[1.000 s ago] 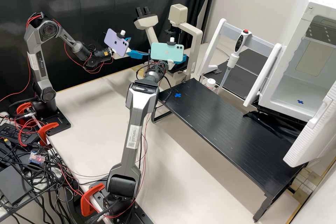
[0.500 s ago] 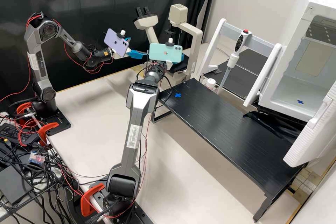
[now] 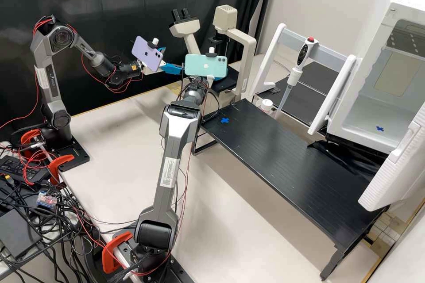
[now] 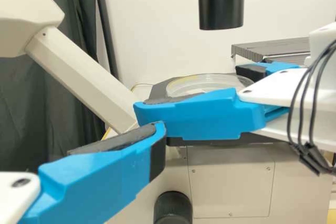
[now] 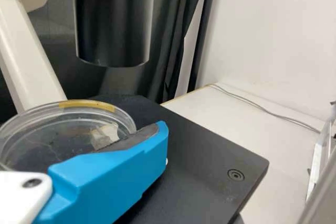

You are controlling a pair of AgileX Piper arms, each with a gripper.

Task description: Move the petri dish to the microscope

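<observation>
Spanning the bench, the high view puts the microscope (image 3: 249, 51) at twelve o'clock, with the right gripper (image 3: 220, 74) over its dark stage (image 3: 228, 83); the left gripper (image 3: 171, 59) is toward eleven o'clock, its fingers spread and holding nothing. In the left wrist view, the clear, round petri dish (image 4: 210, 83) looks level over the stage, below the black lens tube (image 4: 220, 3). Taking the way the right gripper points as twelve o'clock, its near finger (image 4: 199, 116) runs along the dish at nine and its far finger (image 4: 278, 68) at three, so the pair appear to grasp it; whether its base touches the stage, I cannot tell. In the right wrist view, the dark pad (image 5: 134, 139) of the three o'clock finger lies against or just beside the dish, which sits back from that fingertip, toward six o'clock. The dish is probably light, stiff and brittle, with a smooth wall that could slip; a gentle, even pinch low on the wall, at three and nine o'clock, should suit it.
</observation>
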